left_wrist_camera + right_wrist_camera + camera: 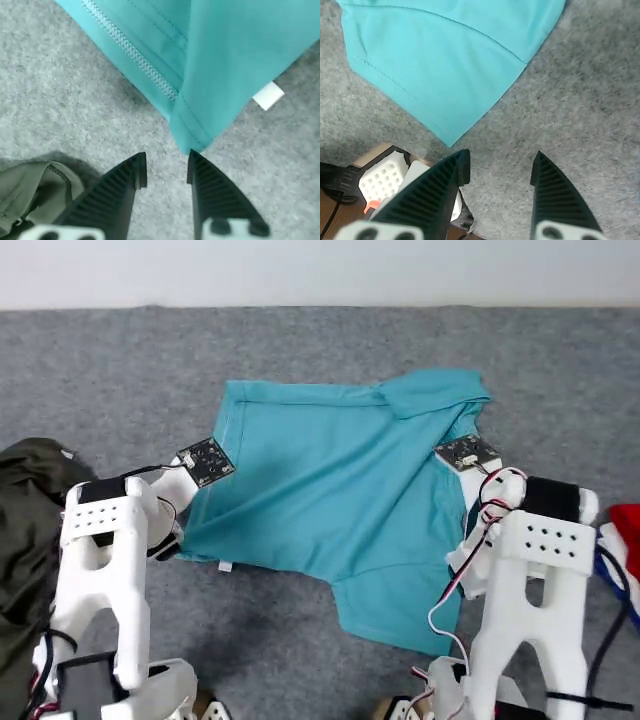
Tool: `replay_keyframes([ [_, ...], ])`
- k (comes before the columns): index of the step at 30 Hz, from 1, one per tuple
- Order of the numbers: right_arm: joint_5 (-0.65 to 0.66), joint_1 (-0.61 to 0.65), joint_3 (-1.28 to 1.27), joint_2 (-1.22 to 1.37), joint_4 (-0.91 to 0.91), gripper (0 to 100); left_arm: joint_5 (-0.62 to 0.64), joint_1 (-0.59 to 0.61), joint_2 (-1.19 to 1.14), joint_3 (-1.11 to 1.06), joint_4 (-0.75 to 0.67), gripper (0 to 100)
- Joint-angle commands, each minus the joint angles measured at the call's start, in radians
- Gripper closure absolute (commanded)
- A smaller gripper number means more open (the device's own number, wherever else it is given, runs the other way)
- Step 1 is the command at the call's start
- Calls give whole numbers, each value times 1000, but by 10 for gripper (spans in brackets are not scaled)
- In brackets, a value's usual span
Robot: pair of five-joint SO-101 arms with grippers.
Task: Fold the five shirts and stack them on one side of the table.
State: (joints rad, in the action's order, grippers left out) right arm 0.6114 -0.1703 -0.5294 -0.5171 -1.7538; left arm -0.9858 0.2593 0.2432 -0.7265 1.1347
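A teal shirt (330,480) lies spread on the grey table, its far right part folded over and one sleeve pointing toward the near edge. My left arm (110,530) stands at its near left corner. In the left wrist view my left gripper (165,167) is open just above the carpet. That corner of the teal shirt (240,50) lies just beyond the fingertips, with a white tag (268,95) poking out from under the hem. My right arm (535,530) stands beside the sleeve. My right gripper (501,160) is open over bare carpet, close to the hem corner of the teal sleeve (445,50).
A dark olive shirt (25,530) is heaped at the left edge, close to my left gripper's finger (117,192). A red, white and blue garment (620,540) lies at the right edge. A white arm base (385,175) sits at the table's near edge.
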Motion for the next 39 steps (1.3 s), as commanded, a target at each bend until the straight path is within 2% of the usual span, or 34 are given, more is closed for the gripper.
replay_keyframes([
  [1,-11,-15,5,-27,-25,790,-5,-29,35,-1,-15,825],
  [7,-15,-15,5,-27,-25,790,-5,-81,35,-1,23,788],
  [12,-49,-13,5,-27,-25,790,-3,-81,28,-7,-18,764],
  [20,-52,-13,5,-27,-27,790,-6,-77,-158,19,-117,761],
  [26,-66,-7,5,-27,-28,790,-8,-66,-258,110,-66,767],
  [35,-81,-5,8,-28,-36,790,-31,-84,-305,125,-60,997],
  [39,-101,48,-12,-28,-36,790,-34,-86,-310,133,-32,997],
])
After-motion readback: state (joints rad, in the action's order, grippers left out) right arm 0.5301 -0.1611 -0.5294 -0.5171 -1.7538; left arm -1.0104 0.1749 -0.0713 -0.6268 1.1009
